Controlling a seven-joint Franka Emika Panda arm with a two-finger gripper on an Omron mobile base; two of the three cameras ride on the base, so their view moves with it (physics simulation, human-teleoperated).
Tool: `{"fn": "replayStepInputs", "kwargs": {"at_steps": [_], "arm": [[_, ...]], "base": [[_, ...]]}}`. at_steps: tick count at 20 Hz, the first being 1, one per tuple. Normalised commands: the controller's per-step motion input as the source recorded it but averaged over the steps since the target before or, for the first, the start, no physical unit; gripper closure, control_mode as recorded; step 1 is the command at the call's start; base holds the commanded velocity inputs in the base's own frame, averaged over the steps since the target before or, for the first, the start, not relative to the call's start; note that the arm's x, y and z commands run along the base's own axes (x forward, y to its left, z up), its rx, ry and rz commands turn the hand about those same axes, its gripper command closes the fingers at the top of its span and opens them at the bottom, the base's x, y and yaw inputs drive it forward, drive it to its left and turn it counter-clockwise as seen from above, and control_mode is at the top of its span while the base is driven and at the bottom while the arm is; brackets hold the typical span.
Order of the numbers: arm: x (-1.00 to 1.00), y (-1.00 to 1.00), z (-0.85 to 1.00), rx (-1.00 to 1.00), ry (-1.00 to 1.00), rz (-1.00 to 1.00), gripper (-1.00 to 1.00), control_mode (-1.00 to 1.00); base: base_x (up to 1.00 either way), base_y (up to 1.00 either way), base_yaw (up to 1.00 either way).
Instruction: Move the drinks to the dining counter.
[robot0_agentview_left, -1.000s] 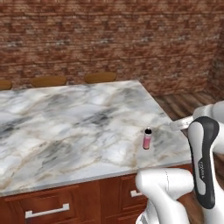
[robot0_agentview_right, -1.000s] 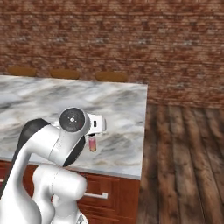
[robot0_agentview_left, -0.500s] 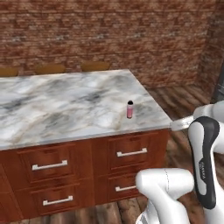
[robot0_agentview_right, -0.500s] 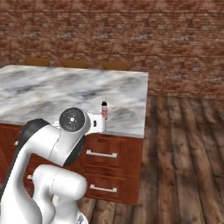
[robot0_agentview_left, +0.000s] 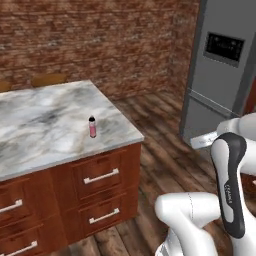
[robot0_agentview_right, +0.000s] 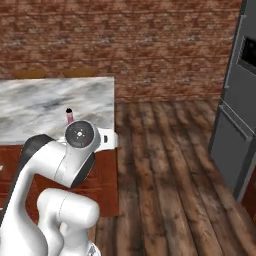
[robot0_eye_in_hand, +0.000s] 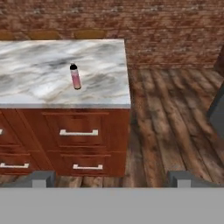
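Observation:
One small pink bottle with a black cap stands upright on the dining counter's marble top, near its right end. The second drink is out of view. My gripper is well back from the island and apart from the bottle. It is open, its two fingertips wide apart with nothing between them. In the hand view the bottle sits up and to the left of the fingertips.
Reddish drawers with silver handles front the island. Wooden stools stand on its far side. A grey fridge rises at the right. Wooden floor lies between them, and a brick wall runs behind.
The whole picture has shifted: the base has backed off and turned right, so the island now sits to the left and the fridge has come into view. The bottle keeps its place on the counter.

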Motion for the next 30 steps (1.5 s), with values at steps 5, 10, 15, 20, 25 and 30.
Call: {"fn": "replayStepInputs", "kwargs": {"at_steps": [5, 10, 15, 20, 25, 30], "arm": [[0.0, 0.0, 0.0, 0.0, 0.0, 0.0, -1.0, 1.0], [0.0, 0.0, 0.0, 0.0, 0.0, 0.0, -1.0, 1.0], [0.0, 0.0, 0.0, 0.0, 0.0, 0.0, -1.0, 1.0], [0.0, 0.0, 0.0, 0.0, 0.0, 0.0, -1.0, 1.0], [0.0, 0.0, 0.0, 0.0, 0.0, 0.0, -1.0, 1.0], [0.0, 0.0, 0.0, 0.0, 0.0, 0.0, -1.0, 1.0]], "base": [[-0.05, -0.66, -0.65], [-0.06, -0.65, -0.64], [-0.08, -0.65, -0.63], [-0.07, -0.65, -0.64], [-0.02, -0.6, -0.64], [0.0, -0.52, -0.61]]}}
